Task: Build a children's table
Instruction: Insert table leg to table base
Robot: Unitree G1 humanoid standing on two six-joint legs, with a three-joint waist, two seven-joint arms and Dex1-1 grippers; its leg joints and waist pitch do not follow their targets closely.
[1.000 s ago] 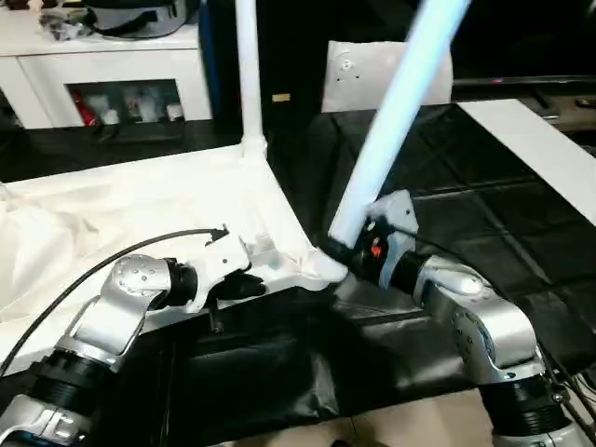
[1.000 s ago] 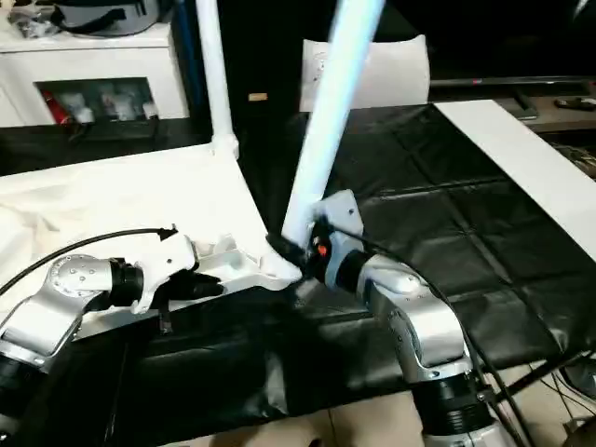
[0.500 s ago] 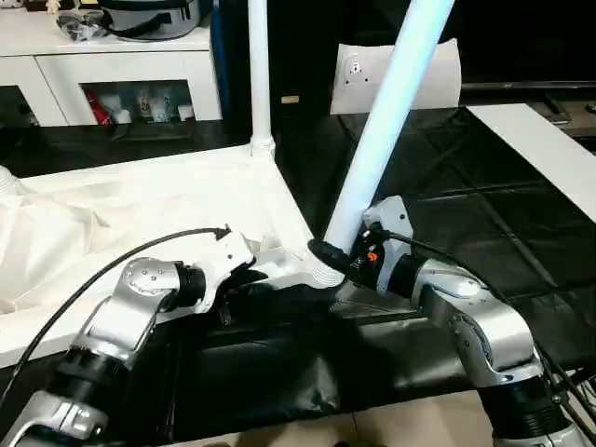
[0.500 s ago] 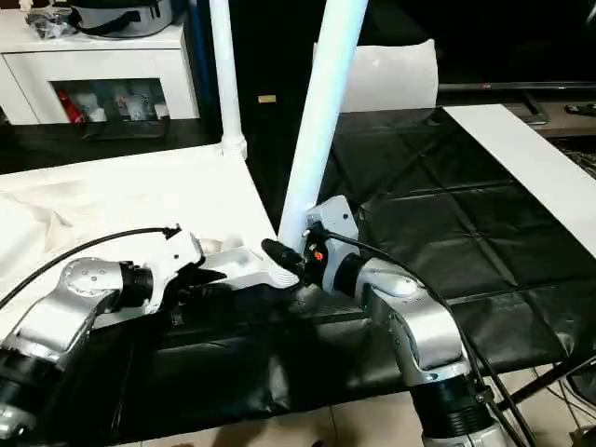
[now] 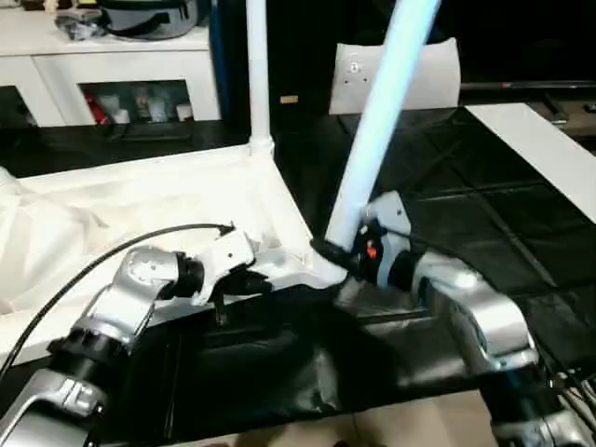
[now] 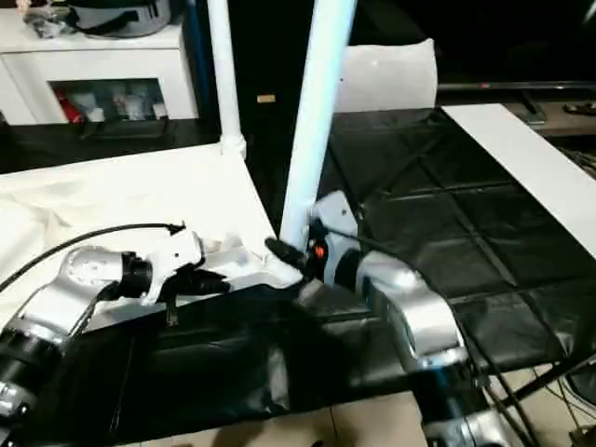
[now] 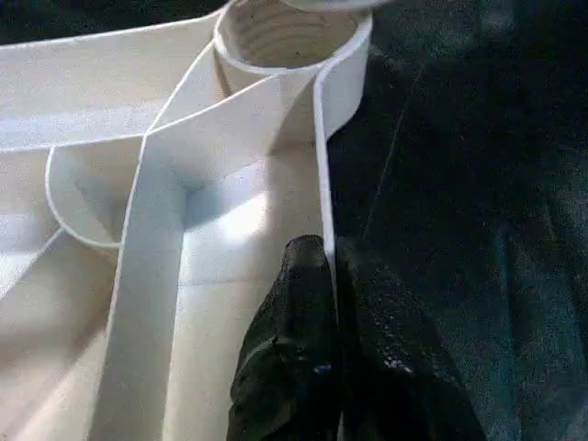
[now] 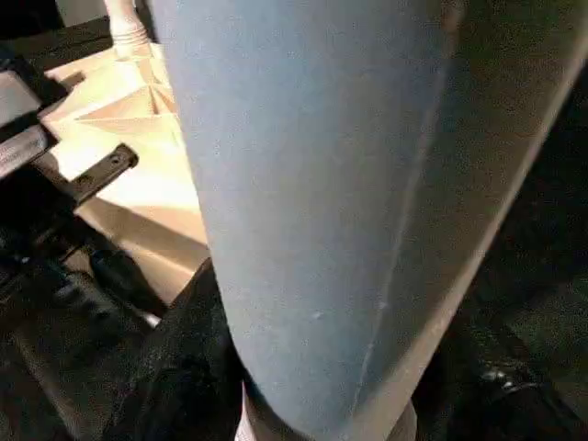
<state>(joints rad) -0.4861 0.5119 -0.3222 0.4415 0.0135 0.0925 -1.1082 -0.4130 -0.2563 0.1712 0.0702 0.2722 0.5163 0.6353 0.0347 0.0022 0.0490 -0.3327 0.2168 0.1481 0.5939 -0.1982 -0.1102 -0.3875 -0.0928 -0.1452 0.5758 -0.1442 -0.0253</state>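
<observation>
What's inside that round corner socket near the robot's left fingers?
The socket shows ridged rings on its inner wall, like threading. A white leg end hangs just above; the socket's bottom is out of sight.

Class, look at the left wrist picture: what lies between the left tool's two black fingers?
The thin white edge wall of the table top runs between the left tool's fingers, which pinch it.

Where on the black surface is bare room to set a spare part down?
Bare black surface lies beyond the right claw, between the leaning leg and the white board. It is crowded at the table top's near corner, where the left claw pinches the rim.
</observation>
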